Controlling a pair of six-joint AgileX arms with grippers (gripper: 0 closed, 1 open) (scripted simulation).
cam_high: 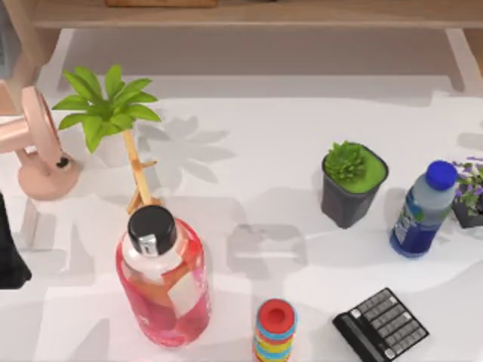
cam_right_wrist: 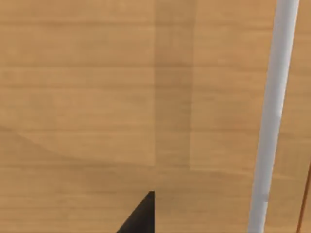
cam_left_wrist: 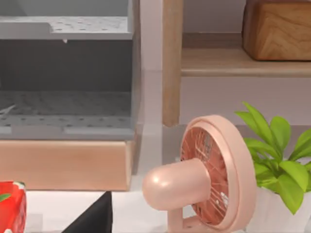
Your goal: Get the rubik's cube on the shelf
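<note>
Holds the right claw [cam_right_wrist: 141, 218] away from the shelf [cam_right_wrist: 97, 97]; cannot tell its grip. Expect the rubik's cube light, rigid, slick: pinch across opposite flat faces.

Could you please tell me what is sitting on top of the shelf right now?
On the shelf, a wooden block rests near its left upright leg. The top view cuts off the rest of the board's surface, so nothing more can be confirmed there.

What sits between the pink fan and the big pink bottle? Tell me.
In the top view, the palm-like plant on its wooden stem stands between the pink fan and the pink bottle.
</note>
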